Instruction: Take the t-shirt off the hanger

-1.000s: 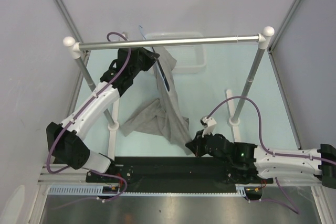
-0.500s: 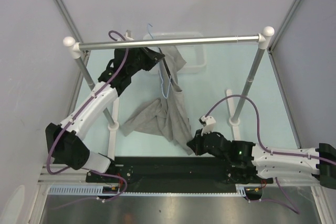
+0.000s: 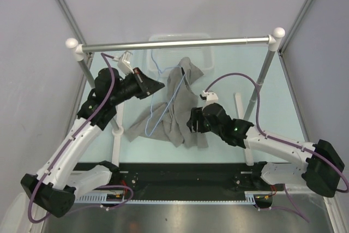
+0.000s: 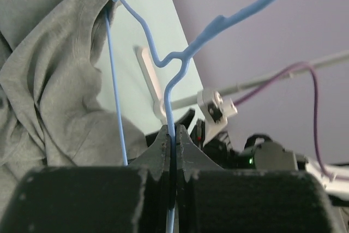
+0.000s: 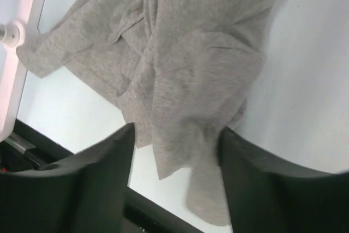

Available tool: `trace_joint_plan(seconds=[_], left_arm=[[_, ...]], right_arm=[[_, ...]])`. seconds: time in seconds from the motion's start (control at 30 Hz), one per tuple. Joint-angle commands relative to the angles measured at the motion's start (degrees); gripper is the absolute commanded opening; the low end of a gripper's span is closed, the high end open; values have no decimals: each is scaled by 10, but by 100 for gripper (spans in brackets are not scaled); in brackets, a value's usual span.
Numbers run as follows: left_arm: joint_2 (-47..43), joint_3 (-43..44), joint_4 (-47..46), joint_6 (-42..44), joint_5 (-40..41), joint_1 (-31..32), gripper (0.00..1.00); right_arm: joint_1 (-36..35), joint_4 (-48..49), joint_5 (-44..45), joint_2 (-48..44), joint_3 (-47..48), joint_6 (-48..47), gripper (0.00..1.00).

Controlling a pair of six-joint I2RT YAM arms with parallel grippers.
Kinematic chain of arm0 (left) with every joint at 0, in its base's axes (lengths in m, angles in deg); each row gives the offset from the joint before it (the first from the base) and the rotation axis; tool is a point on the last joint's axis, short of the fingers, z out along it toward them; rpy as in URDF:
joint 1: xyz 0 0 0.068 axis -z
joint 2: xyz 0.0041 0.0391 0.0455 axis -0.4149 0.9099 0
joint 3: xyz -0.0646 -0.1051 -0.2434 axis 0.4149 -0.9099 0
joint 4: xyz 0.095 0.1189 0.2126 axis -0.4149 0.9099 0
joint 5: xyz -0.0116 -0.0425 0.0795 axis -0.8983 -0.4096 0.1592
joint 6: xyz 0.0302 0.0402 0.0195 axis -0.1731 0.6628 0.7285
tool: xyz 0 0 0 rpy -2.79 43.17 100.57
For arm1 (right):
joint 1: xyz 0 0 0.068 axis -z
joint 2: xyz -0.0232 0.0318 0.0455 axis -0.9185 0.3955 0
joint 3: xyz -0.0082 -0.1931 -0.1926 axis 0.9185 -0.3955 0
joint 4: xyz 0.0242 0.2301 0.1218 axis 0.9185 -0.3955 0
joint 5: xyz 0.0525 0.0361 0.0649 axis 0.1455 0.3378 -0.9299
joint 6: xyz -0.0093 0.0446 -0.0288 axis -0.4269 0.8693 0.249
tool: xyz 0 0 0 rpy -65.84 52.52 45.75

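The left end effector [image 4: 172, 140] pinches the hanger [image 4: 169, 107] below its neck. The hook points toward the rail [image 3: 174, 43], and the long axis slants near-left. The t-shirt [image 3: 182, 96] drapes from one hanger shoulder onto the counter [image 3: 229, 75]. The right end effector [image 5: 174, 145] is spread wide above it.

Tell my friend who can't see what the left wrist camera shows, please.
Seen up close, the left gripper is shut on the thin light-blue wire hanger. One corner of the hanger pokes into the crumpled grey t-shirt on the left of the picture.
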Motion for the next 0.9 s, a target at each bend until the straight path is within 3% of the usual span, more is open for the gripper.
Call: trace_joint_plan(seconds=[0.0,0.3,0.4,0.57,0.63,0.87], left_arm=[[-36,-18,18,40,-47,-4,0],[-97,-31,121,101,-74,-4,0],[-136,-51,168,116,-79,-4,0],[-185,-24,351,172,15,-4,0],[-188,-16,414,195,33,-2,0],[-229,-52,442,186,28,15,0]], right_arm=[[-12,-40,-15,-1,52,-48,69],[-29,-75,30,-38,56,-31,84],[-27,-82,42,-39,64,-32,84],[-26,-83,43,-30,76,-35,85],[-26,-78,41,-21,77,-37,90],[-25,-55,25,10,90,-48,99]])
